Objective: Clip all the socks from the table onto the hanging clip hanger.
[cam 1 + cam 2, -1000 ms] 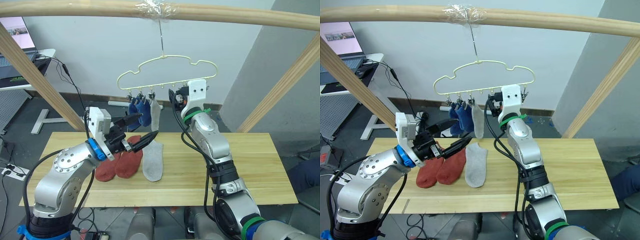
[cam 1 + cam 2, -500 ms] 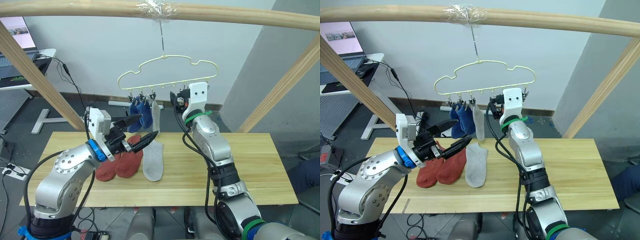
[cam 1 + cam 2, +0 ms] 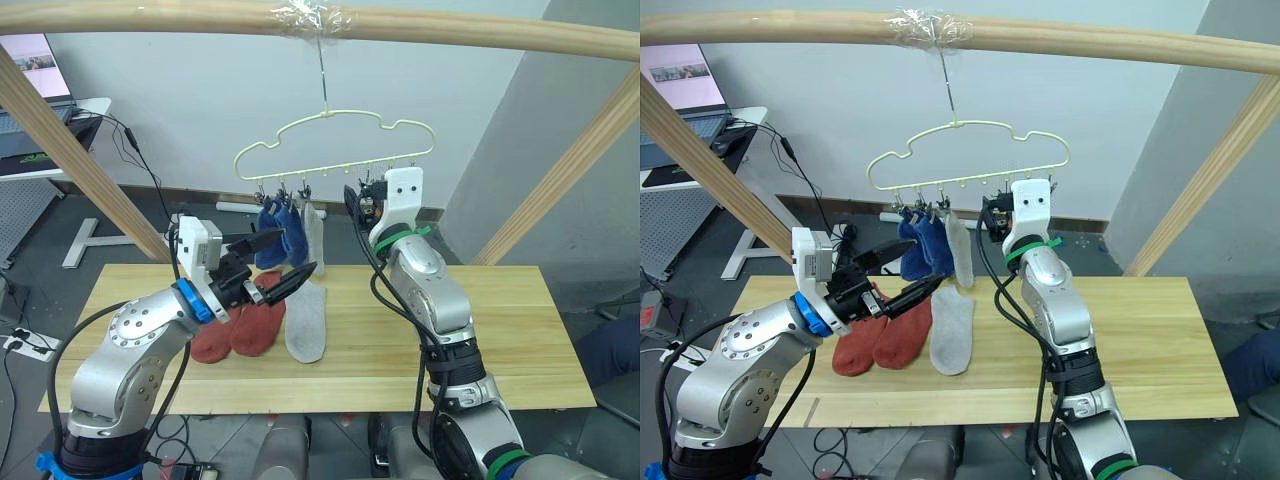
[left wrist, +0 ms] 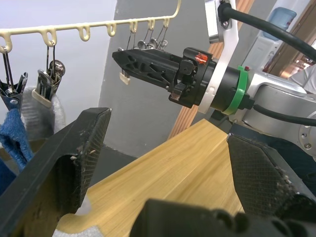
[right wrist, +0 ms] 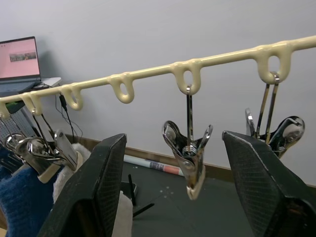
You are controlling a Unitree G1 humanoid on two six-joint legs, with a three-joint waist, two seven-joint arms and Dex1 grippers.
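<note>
The pale clip hanger (image 3: 335, 140) hangs by its hook from the wooden pole. Two blue socks (image 3: 275, 228) and one grey sock (image 3: 313, 228) hang from its left clips. On the table (image 3: 500, 320) lie two rust-red socks (image 3: 240, 328) and a grey sock (image 3: 306, 322). My left gripper (image 3: 298, 250) is open and empty, held well above the socks on the table. My right gripper (image 3: 353, 197) is raised beside the free clips and is open. In the right wrist view an empty metal clip (image 5: 189, 160) hangs between its fingers (image 5: 106, 187), untouched.
The thick wooden pole (image 3: 450, 28) runs overhead, with slanted legs at the left (image 3: 70, 150) and right (image 3: 570, 160) behind the table. A desk with a laptop (image 3: 30, 60) stands far left. The right half of the tabletop carries nothing.
My right gripper has shifted slightly to the right along the row of clips. The left arm has held still, and the socks on the table have not moved.
</note>
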